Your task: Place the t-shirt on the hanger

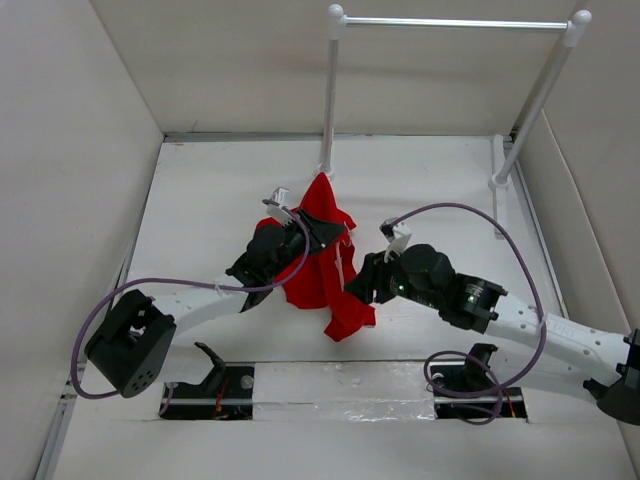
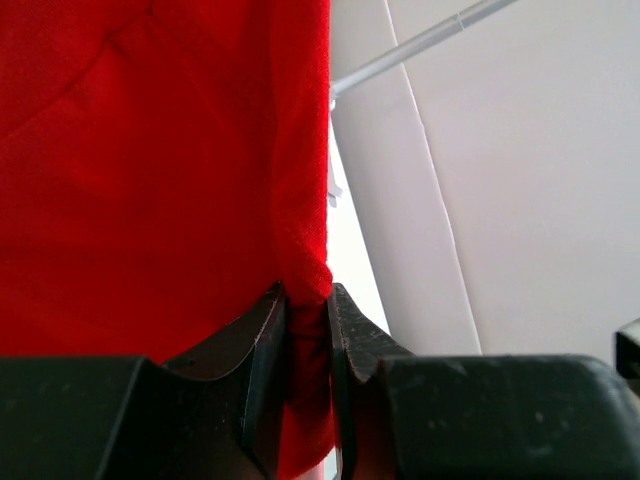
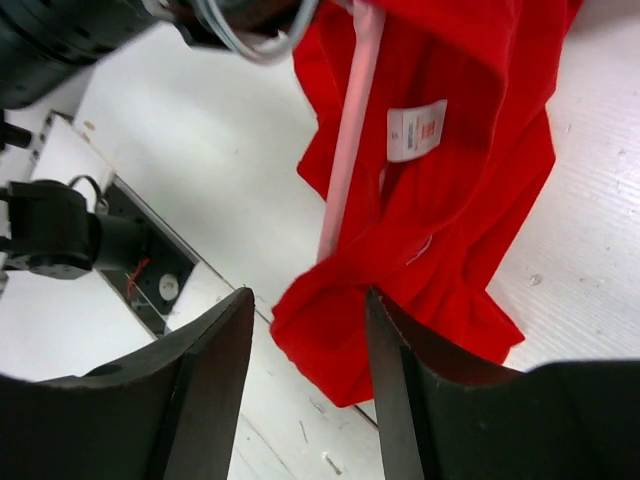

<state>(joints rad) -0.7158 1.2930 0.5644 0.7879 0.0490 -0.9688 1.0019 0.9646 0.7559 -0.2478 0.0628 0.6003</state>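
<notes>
The red t-shirt [image 1: 322, 260] hangs bunched above the middle of the table, held up at its top. My left gripper [image 1: 312, 232] is shut on a fold of it; the cloth is pinched between the fingers in the left wrist view [image 2: 308, 330]. The pale pink hanger [image 3: 348, 150] runs down inside the shirt beside its white tag [image 3: 416, 130]; its hook is hidden. My right gripper [image 3: 308, 330] is open just right of the shirt's lower end [image 3: 340, 340], with the cloth beyond the gap between its jaws.
The white clothes rack [image 1: 330, 90] with a silver rail [image 1: 450, 22] stands at the back. White walls close in the table on the left, back and right. Two dark recesses [image 1: 210, 385] sit at the near edge by the arm bases.
</notes>
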